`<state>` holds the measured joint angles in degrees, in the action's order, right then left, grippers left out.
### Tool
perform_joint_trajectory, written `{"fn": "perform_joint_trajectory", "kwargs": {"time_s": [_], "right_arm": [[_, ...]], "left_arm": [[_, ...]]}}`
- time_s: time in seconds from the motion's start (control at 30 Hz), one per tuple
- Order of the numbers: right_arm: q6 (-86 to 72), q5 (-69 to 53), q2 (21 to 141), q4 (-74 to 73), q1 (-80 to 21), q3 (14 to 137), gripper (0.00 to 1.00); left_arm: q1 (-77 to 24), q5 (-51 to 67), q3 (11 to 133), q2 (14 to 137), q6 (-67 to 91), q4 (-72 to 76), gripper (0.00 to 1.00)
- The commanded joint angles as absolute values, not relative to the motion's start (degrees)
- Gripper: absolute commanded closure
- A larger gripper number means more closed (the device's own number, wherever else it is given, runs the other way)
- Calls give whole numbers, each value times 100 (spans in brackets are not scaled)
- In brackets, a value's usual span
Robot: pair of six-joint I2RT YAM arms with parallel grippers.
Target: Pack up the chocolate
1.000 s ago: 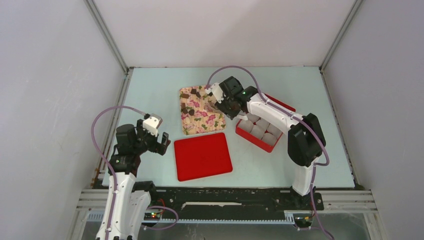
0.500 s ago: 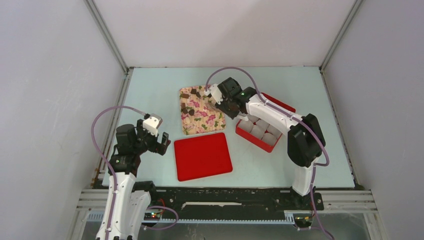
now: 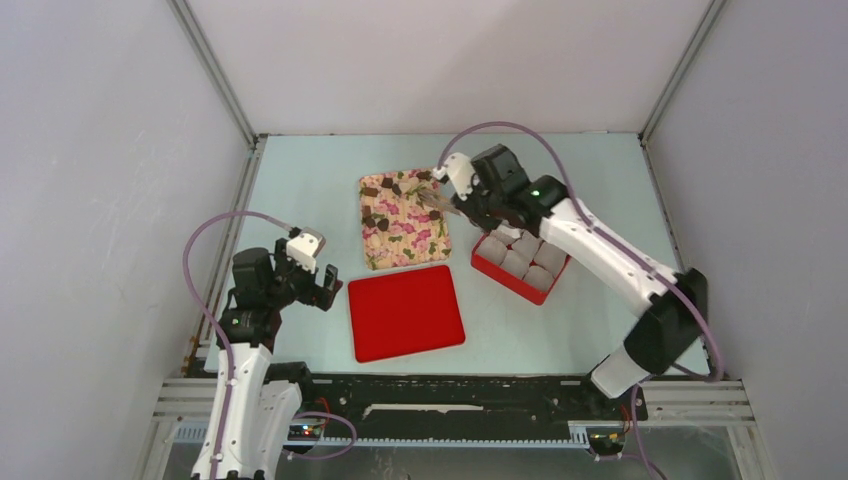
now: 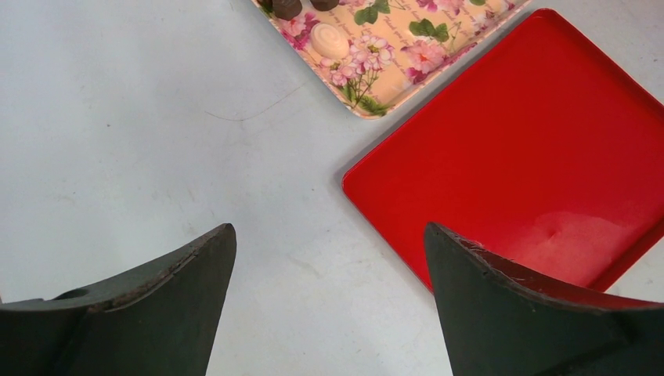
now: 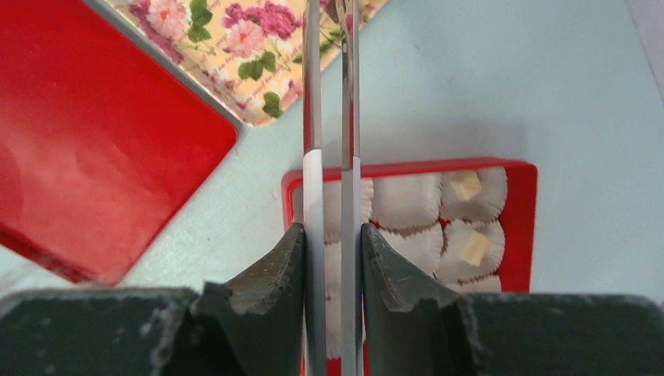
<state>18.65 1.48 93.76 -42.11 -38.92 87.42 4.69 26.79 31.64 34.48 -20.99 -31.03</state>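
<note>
Packing barely begun: most chocolate (image 3: 371, 190) lies on the floral tray (image 3: 420, 245); two pale pieces sit in paper cups (image 5: 407, 200) of the red box (image 5: 523, 235) (other visible cups look empty). The right gripper (image 5: 333, 235) pinches tweezers (image 5: 312, 94); the left gripper (image 4: 329, 231) is spread and holds nothing.

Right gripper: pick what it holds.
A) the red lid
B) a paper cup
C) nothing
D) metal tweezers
D: in the right wrist view the right gripper is clamped on thin metal tweezers, whose two blades run forward from it.
</note>
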Motion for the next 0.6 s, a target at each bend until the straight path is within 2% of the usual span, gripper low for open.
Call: {"fn": "perform_joint_trajectory", "kwargs": {"time_s": [0.0,0.13,0.33,0.53,0.57], "right_arm": [[1929,62,8428,-4320,-3642,8278,86],[1895,-24,7760,-4659,-3133,7821,86],[2007,-355,6680,-5279,-1817,7289,85],[2284,-454,6008,-5578,-649,6777,84],[2305,-502,5984,-5618,-448,6729,84]], "left_arm": [[554,2884,3160,3499,-2068,-2974,7],[543,3139,3410,3663,-1983,-3053,8],[216,3584,4306,4343,-1690,-3431,10],[-1488,3031,5304,4879,-1457,-3734,10],[-1661,3078,5440,5001,-1340,-3768,6]]}}
